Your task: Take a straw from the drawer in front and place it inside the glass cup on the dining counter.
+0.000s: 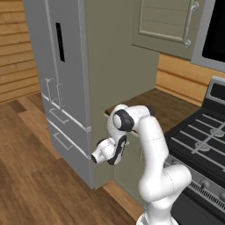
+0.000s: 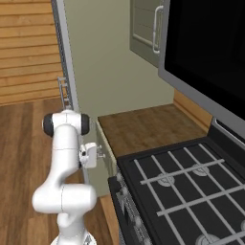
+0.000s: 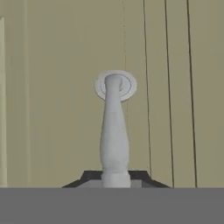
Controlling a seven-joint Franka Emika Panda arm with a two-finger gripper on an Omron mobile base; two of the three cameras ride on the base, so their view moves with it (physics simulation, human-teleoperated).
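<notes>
My gripper (image 3: 115,176) is shut on the small silver handle (image 3: 114,127) of the sage-green drawer (image 3: 52,109), whose flat front stands closed right ahead in the hand view. The handle's bar runs from between the dark fingertips (image 3: 89,176) up to its round mount. In the right base view my hand (image 2: 89,156) reaches the handle (image 2: 101,154) just under the wood counter's left end. The arm hides the grip in the left base view. The straw, the glass cup and the dining counter are out of view.
A tall grey fridge (image 1: 66,88) with long-handled drawers stands left of the cabinet. A short wood counter (image 1: 162,105) lies above the drawer, with a black stove (image 2: 186,186) to its right and a microwave (image 2: 210,48) overhead. Wood floor (image 1: 30,176) lies open to the left.
</notes>
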